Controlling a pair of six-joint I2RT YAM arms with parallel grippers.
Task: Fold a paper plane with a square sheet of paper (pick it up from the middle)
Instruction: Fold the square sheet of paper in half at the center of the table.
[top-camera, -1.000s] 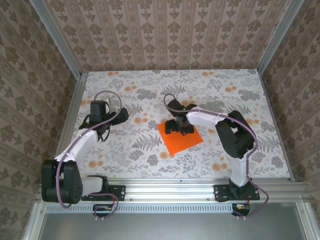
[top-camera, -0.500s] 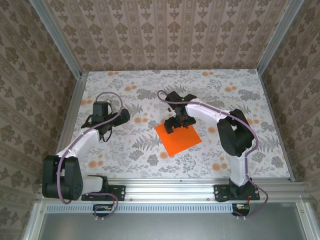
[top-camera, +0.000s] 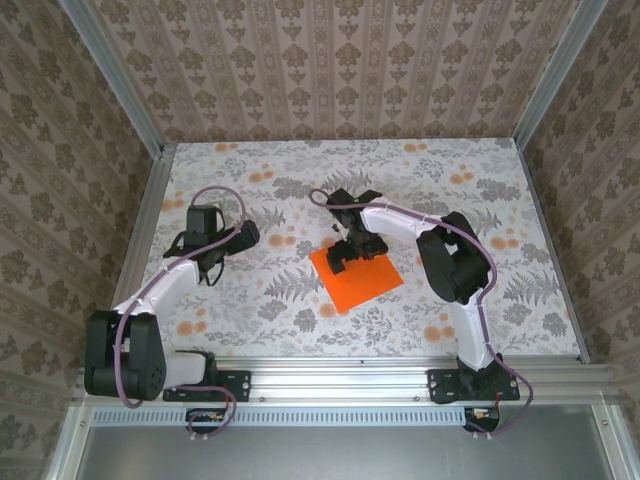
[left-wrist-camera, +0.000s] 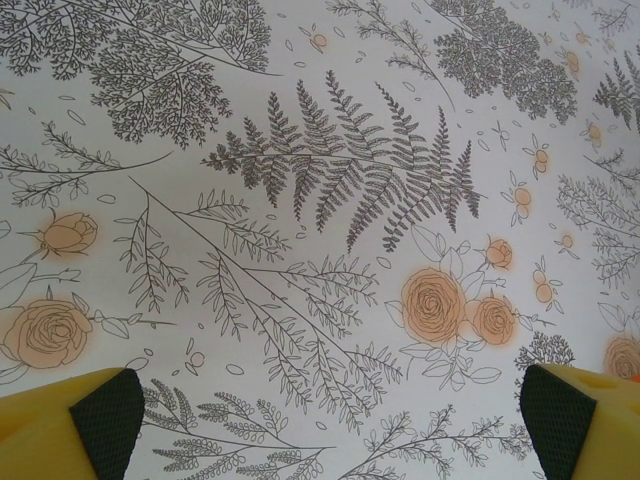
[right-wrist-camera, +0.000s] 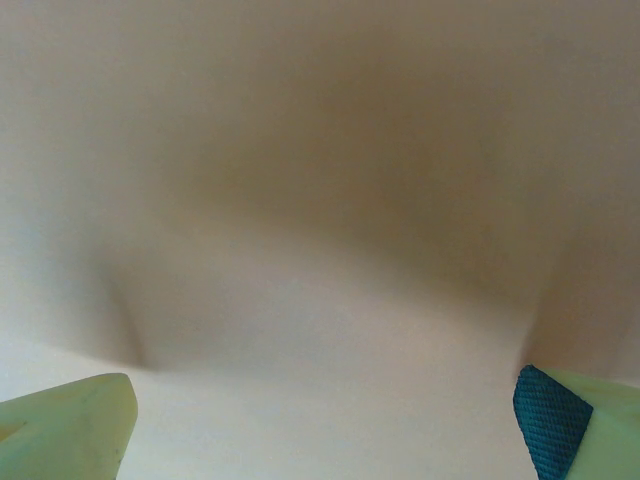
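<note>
The square sheet of paper (top-camera: 362, 285), bright orange, lies flat and unfolded on the flowered table, turned like a diamond. A paper plane is out of view. My right gripper (top-camera: 347, 254) is low over the sheet's far-left part, its jaws wide open. In the right wrist view its pale fingertips (right-wrist-camera: 70, 425) sit at the bottom corners around a blurred pale surface, with the gripper (right-wrist-camera: 325, 425) holding nothing. My left gripper (top-camera: 247, 234) hovers open above bare tabletop, well to the left of the sheet. Its yellow fingers (left-wrist-camera: 70, 425) stand far apart, the gripper (left-wrist-camera: 330, 425) empty.
The table cover (top-camera: 300, 170) is white with grey ferns and pale orange roses (left-wrist-camera: 435, 300). Patterned walls and metal posts close in the back and both sides. An aluminium rail (top-camera: 340, 368) runs along the near edge.
The right gripper has turned almost in place over the sheet, and the sheet has shifted a little left. The left arm has barely moved.
</note>
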